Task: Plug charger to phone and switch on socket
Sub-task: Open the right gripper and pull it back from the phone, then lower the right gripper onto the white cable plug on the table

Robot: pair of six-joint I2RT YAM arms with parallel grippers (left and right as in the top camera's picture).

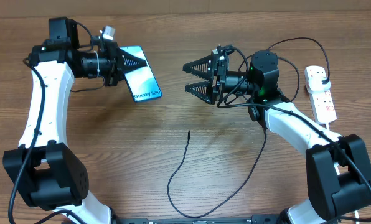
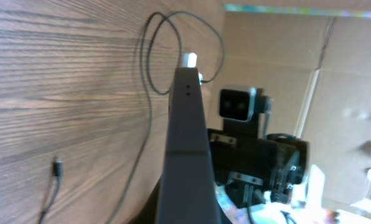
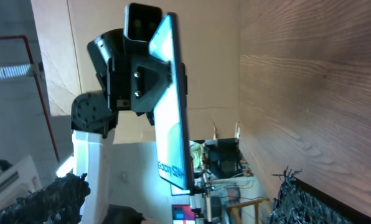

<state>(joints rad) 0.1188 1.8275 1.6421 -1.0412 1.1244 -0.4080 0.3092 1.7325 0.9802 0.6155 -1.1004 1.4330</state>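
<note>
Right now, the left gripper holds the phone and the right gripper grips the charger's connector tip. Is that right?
No. The right gripper is open and empty; the charger's connector tip lies on the table, as the overhead view shows. The left gripper does hold the phone.

Overhead: high above, looking straight down on the table (image 1: 111, 155). It is far enough to take in the left arm (image 1: 45, 106) at picture left and the right arm (image 1: 291, 121) at picture right, with their bases at the bottom edge.
Left wrist: close over the wood and rolled on its side, so the table (image 2: 61, 93) rises like a wall at picture left. It faces the right arm (image 2: 254, 155).
Right wrist: rolled the other way, with the table (image 3: 310, 93) at picture right. It faces the left arm (image 3: 92, 115) and sees the phone (image 3: 173, 118) edge-on, near.
Wrist views together: they look at each other across the table's middle.
Overhead and left wrist share: the cable (image 1: 187, 144) tip (image 2: 57, 164) lying on the wood.
Overhead and right wrist share: the phone (image 1: 142, 74).
</note>
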